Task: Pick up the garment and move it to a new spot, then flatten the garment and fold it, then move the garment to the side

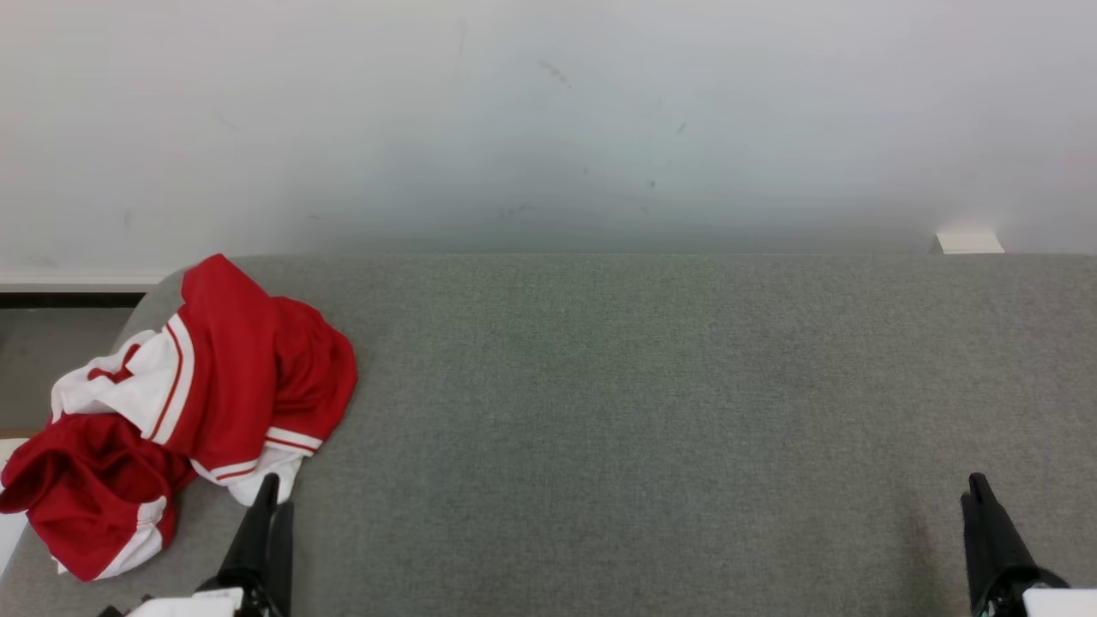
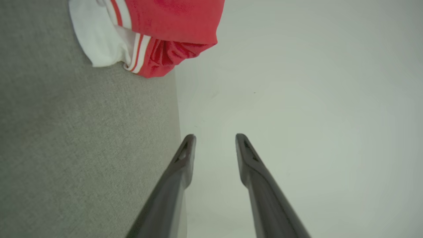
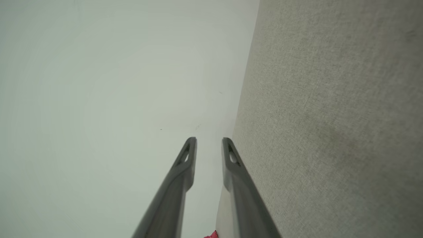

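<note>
Garment (image 1: 197, 403) in a heap just beyond the forward-pointing, parted left tool (image 1: 276, 495)

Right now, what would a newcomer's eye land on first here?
The red-and-white garment stands out first, crumpled in a heap at the left end of the grey surface. The left gripper is open and empty, just short of the garment's white hem and not touching it. The right gripper, also open and empty, is at the lower right over bare surface.
</note>
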{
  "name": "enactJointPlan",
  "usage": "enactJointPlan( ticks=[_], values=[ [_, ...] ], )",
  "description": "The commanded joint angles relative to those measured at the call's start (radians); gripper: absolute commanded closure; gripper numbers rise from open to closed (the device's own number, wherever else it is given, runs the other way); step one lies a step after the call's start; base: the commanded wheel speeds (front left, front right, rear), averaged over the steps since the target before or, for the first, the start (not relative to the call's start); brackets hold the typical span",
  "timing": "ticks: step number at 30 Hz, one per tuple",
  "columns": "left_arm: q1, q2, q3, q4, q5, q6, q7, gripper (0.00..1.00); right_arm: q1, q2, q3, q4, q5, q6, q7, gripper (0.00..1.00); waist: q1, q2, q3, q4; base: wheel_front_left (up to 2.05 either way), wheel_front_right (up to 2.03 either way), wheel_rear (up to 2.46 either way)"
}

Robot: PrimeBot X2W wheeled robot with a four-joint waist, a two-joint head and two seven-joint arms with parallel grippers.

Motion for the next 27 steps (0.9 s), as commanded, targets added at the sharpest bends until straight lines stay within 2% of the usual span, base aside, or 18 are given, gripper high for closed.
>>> enactJointPlan(
  ticks=[1, 8, 17, 22, 27],
  values=[
    [0.001, 0.0, -0.001, 0.0, 0.0, 0.0, -0.003, 0.0, 0.001, 0.001, 0.003, -0.001, -0.001, 0.0, -0.002, 0.0, 0.0, 0.0, 0.0, 0.0, 0.0, 0.0, 0.0],
    [-0.008, 0.001, -0.025, -0.028, 0.0, 0.0, -0.039, 0.0, -0.004, -0.001, 0.039, -0.032, -0.016, 0.0, -0.038, 0.0, 0.0, 0.0, 0.003, -0.001, 0.0, 0.0, 0.0],
    [-0.016, 0.002, -0.038, -0.085, 0.093, -0.001, -0.082, 0.0, -0.015, -0.017, 0.101, -0.095, -0.063, 0.0, -0.082, 0.0, 0.0, 0.0, 0.008, -0.003, 0.0, 0.0, 0.0],
    [-0.019, 0.003, -0.055, -0.106, 0.229, -0.001, -0.104, 0.0, -0.012, -0.02, 0.122, -0.127, -0.104, 0.0, -0.103, 0.0, 0.0, 0.0, 0.008, -0.004, 0.0, 0.0, 0.0],
    [-0.015, 0.004, -0.056, -0.116, 0.376, -0.001, -0.124, 0.0, -0.01, -0.026, 0.119, -0.13, -0.231, 0.0, -0.124, 0.0, 0.0, 0.0, 0.007, -0.006, 0.0, 0.0, 0.0]
  ],
)
